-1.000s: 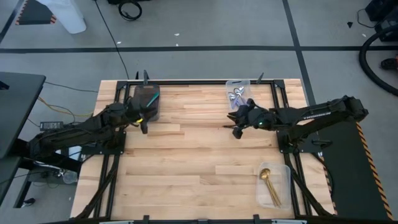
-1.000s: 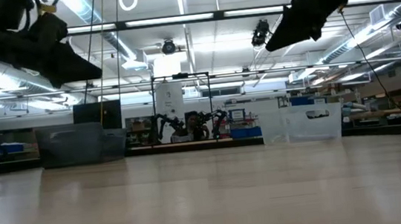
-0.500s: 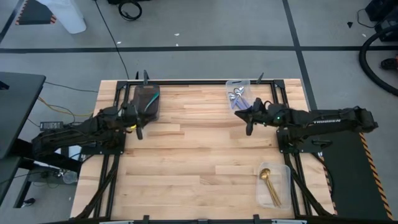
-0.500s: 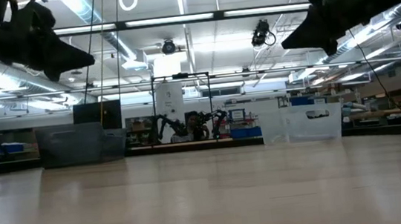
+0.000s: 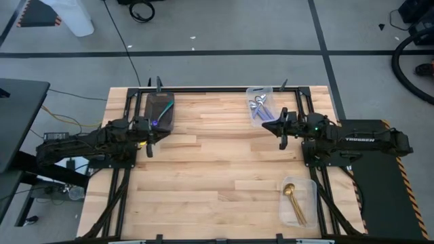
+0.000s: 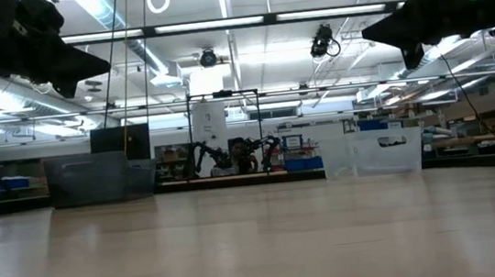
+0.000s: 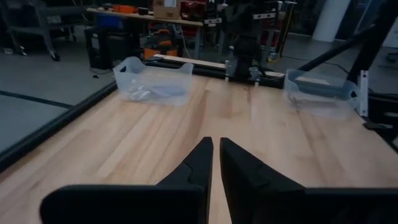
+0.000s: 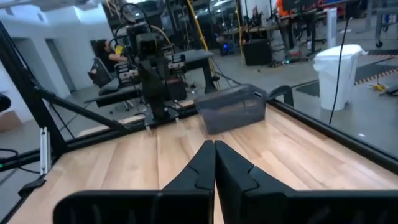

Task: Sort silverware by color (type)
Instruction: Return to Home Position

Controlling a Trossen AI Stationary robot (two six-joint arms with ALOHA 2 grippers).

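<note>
We look down on a pale wood-plank worktop (image 5: 210, 176) on a grey floor (image 5: 224, 27) crossed by dark tape lines (image 5: 217, 53), and beyond the worktop lies a large workshop with long ceiling strip lights (image 6: 190, 26) and cluttered benches (image 7: 143, 14).

White lettering on the right arm (image 5: 359, 140), too small to read
</note>
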